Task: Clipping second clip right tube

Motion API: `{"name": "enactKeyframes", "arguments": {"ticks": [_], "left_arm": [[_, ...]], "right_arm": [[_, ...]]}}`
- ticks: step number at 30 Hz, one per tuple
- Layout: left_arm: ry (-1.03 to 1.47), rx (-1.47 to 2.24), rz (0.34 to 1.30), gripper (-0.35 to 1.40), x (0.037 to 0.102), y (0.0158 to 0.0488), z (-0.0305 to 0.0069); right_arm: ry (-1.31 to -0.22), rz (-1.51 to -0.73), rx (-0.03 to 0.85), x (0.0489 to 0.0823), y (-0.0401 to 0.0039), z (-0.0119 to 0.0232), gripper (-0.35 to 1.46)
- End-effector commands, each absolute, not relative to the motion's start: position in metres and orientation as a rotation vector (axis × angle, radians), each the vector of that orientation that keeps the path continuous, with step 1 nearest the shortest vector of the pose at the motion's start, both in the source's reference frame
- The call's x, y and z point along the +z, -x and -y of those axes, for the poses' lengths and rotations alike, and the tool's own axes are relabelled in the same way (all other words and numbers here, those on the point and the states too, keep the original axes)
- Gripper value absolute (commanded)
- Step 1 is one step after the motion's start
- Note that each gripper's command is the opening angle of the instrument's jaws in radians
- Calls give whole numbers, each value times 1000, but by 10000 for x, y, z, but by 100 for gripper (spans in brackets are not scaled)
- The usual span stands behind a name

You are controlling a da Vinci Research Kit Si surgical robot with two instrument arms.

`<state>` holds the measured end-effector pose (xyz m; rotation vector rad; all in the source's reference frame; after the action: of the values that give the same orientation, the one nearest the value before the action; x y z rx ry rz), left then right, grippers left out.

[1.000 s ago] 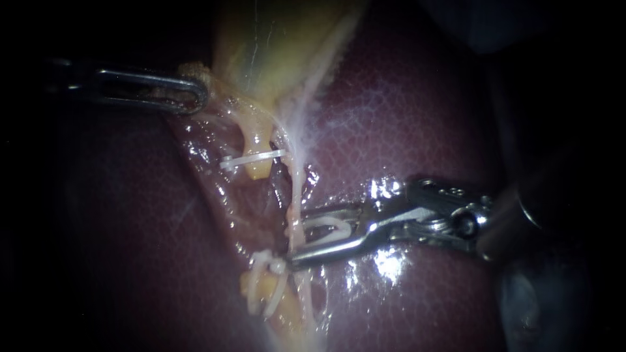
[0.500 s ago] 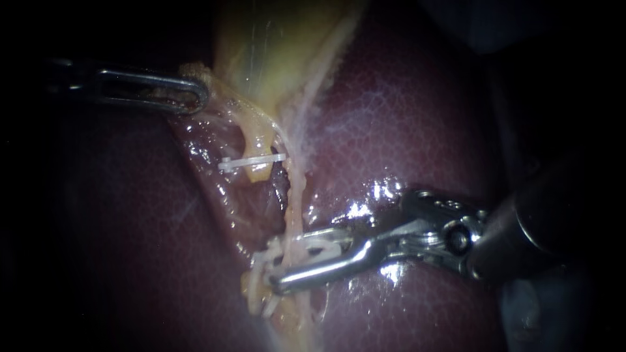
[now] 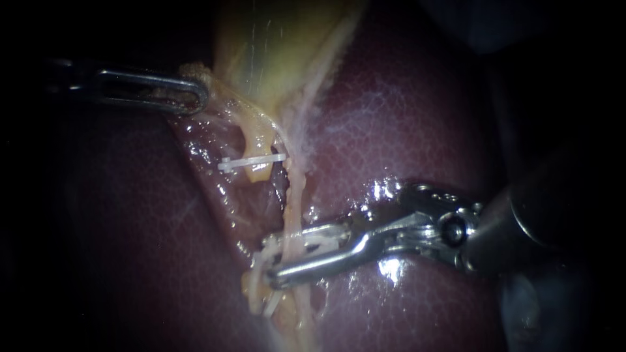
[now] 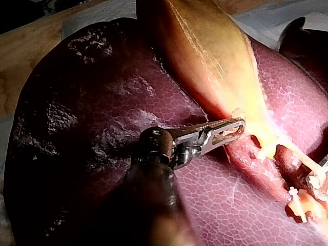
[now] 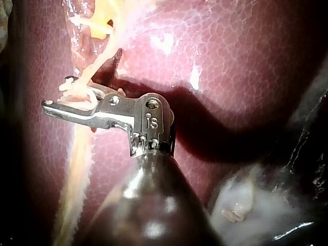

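My right instrument (image 3: 271,261) comes in from the right, its jaws astride the pale right tube (image 3: 297,192) low on the stalk. A white clip (image 3: 321,240) sits between the jaws, touched by both, and the tube runs through it. Just beyond the tips lies another white clip (image 3: 259,262). The left tube (image 3: 255,140) carries three white clips (image 3: 251,161). My left instrument (image 3: 194,92) is shut on the gallbladder (image 3: 274,45) at its edge. In the right wrist view the right instrument (image 5: 60,98) spans the tube (image 5: 77,154).
Dark red liver (image 3: 404,117) lies all around the stalk. Yellow fatty stumps with white clips (image 3: 266,296) sit below the right jaws. The left wrist view has my left instrument (image 4: 234,129) on the gallbladder (image 4: 205,46) and clipped stumps (image 4: 297,197) beside it.
My right instrument has slid down the right tube and further across it, carrying the clip, and its jaws have drawn closer. The left instrument has held still.
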<state>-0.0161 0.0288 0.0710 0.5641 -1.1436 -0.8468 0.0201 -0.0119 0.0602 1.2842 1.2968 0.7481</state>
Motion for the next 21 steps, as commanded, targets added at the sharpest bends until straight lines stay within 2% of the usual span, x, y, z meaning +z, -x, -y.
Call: {"name": "enactKeyframes", "arguments": {"ticks": [1,6,11,21], "left_arm": [[-564,-847,1143,-35,710,161,-288],[-564,-847,1143,-35,710,161,-288],[-564,-847,1143,-35,710,161,-287],[-564,-847,1143,-35,710,161,-287]], "right_arm": [[-1281,-1297,751,602,-200,119,24],[-1283,-1291,758,603,-199,115,6],[-1286,-1287,763,603,-199,114,-35],[-1289,-1285,759,605,-200,113,-35]]}}
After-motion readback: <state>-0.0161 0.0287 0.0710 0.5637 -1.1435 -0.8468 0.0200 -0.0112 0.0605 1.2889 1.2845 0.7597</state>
